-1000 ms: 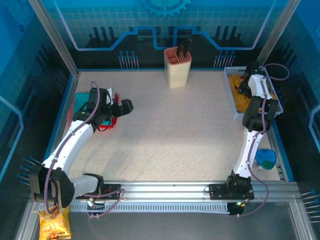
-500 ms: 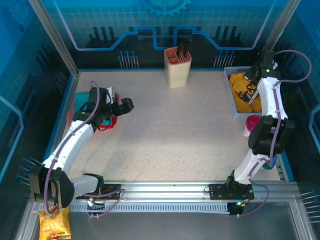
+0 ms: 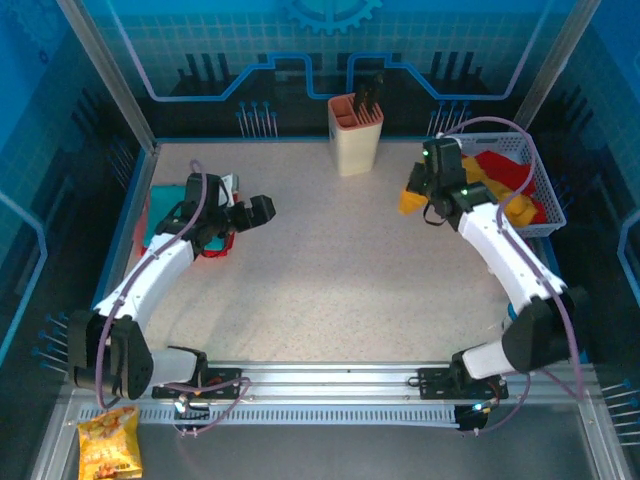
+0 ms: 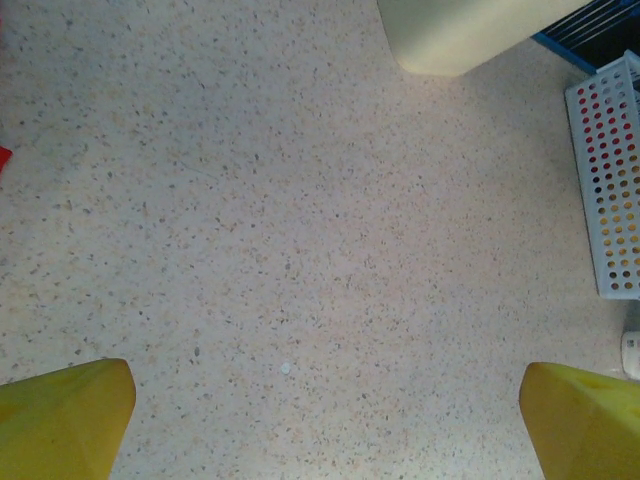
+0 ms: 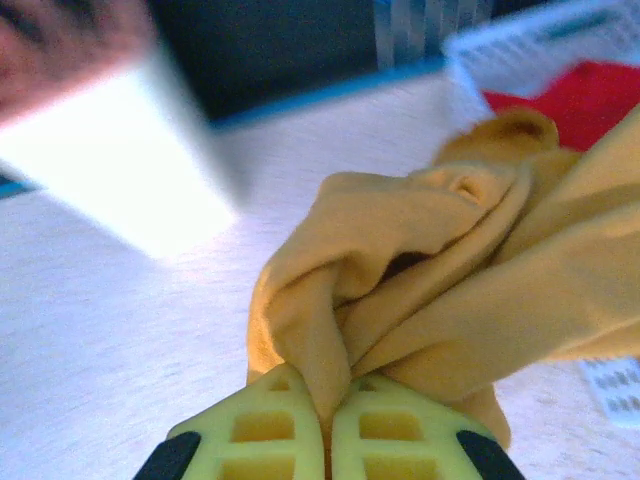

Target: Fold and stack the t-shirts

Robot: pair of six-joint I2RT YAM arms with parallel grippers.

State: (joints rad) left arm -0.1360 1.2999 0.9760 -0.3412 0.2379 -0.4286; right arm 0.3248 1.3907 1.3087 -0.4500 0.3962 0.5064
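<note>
The right end effector (image 5: 325, 428) is clenched on a bunched fold of the mustard-yellow t-shirt (image 5: 420, 290). It holds the fold above the table (image 3: 330, 280), just left of the basket (image 3: 548, 212) at the far right. The rest of the shirt trails back over the basket rim, and a red t-shirt (image 3: 503, 165) lies inside. The left end effector (image 3: 264, 209) hangs released, jaws wide, over the left half of the table. The step in hand appears to be drawing the shirt out to the open middle for spreading. Carry it toward the centre high enough to lift the trailing cloth free of the rim, so that neither the basket nor the red t-shirt is dragged along. Pass on the near side of the cream holder (image 3: 355, 130). Release only once the whole shirt is over bare table. The pinch holds a crumple, so expect to regrasp at a hem or shoulder before folding.
</note>
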